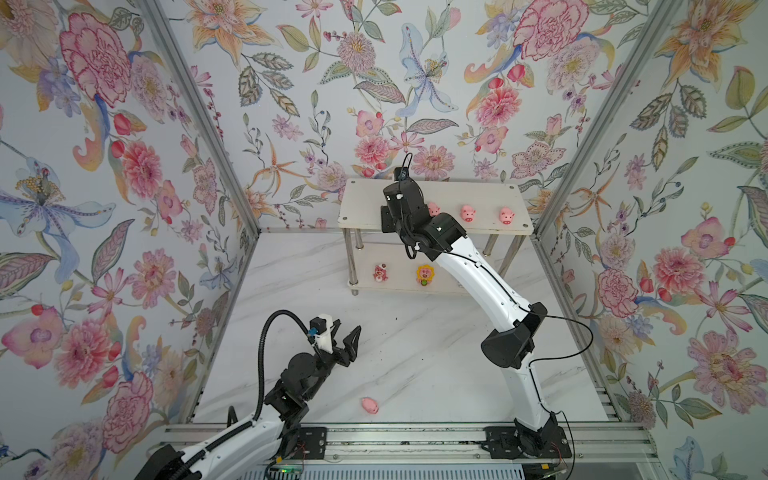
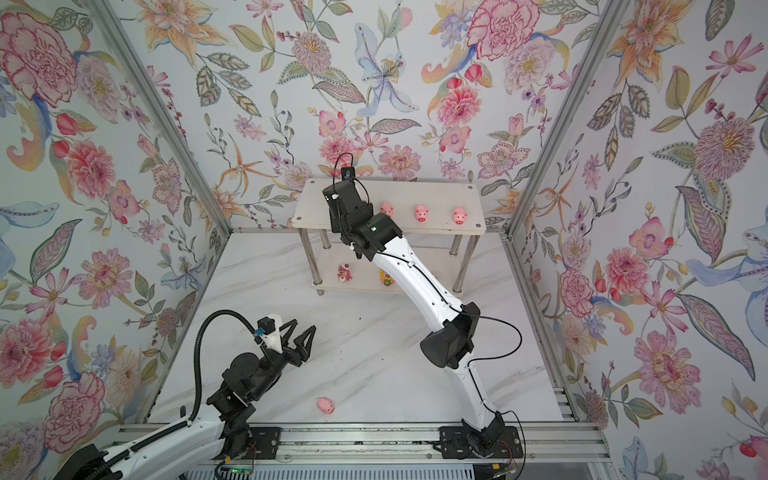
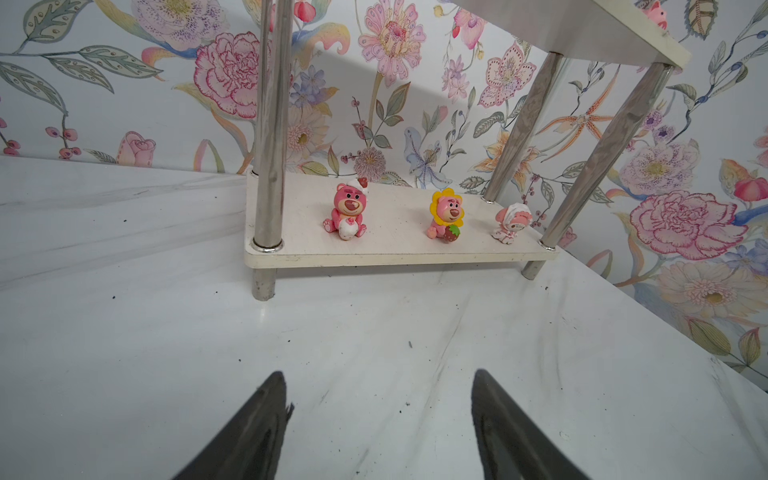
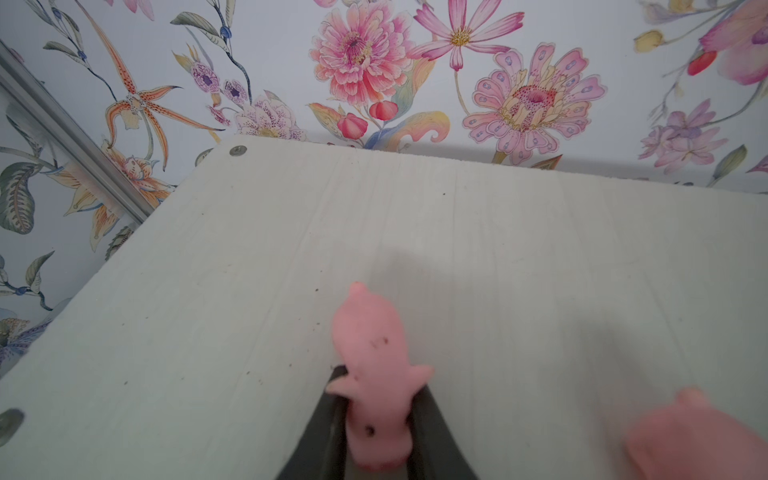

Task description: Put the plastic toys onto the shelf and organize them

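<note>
The white shelf point(image 1: 469, 193) stands at the back of the table. My right gripper point(image 4: 378, 384) is shut on a pink pig point(image 4: 370, 340) just above the left half of the top tier point(image 4: 291, 249). Another pig point(image 4: 698, 436) sits blurred beside it. In a top view three pigs point(image 1: 468, 213) line the top tier's right half. On the lower tier point(image 3: 395, 245) sit a red-pink bear point(image 3: 345, 212), a yellow-petalled figure point(image 3: 446, 216) and a pink-and-white one point(image 3: 510, 222). One pig point(image 1: 369, 405) lies on the table near the front. My left gripper point(image 1: 348, 325) hovers open over the table with nothing between its fingers.
Chrome legs point(image 3: 270, 124) hold up the shelf tiers. Floral walls close in the marble table point(image 1: 415, 353) on three sides. An aluminium rail point(image 1: 415, 440) with both arm bases runs along the front edge. The right forearm point(image 1: 478, 278) crosses in front of the shelf's lower tier.
</note>
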`<state>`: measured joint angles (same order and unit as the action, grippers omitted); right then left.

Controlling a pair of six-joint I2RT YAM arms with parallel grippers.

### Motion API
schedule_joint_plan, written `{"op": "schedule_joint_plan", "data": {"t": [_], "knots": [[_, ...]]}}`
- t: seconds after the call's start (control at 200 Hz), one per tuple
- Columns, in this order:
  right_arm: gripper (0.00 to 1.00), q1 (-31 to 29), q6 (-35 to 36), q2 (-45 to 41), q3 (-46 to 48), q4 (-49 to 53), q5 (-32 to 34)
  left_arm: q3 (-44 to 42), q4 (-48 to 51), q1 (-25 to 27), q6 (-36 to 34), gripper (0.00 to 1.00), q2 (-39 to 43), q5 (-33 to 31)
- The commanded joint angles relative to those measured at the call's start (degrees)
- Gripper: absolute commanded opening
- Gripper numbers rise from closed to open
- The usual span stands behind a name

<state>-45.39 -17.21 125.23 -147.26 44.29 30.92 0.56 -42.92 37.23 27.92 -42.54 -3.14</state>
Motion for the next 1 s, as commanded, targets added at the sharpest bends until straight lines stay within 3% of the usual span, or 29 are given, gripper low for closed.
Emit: {"op": "schedule_joint_plan", "data": {"t": [0.0,0.11,0.415,0.736,0.996], "knots": [[0.23,0.36,-0.77,-2.11,0.92,1.59,0.27,-5.44,-0.94,-0.55,0.29,0.71,-0.26,1.2],[0.25,-0.3,-0.96,-1.33,0.92,1.48,-0.97,-5.49,-1.13,-0.62,0.35,0.71,-0.56,1.14],[0.49,-1.14,-2.57,-0.95,1.95,1.43,-4.81,-5.48,-1.03,-0.57,0.38,0.71,-0.43,1.2],[0.56,-2.12,-4.76,-0.97,1.63,1.33,-10.2,-5.48,-1.12,-0.58,0.46,0.71,-0.39,1.3],[0.62,-0.98,-5.2,-2.62,2.29,1.27,-9.82,-5.48,-0.78,-0.67,0.41,0.71,0.09,1.32]]}}
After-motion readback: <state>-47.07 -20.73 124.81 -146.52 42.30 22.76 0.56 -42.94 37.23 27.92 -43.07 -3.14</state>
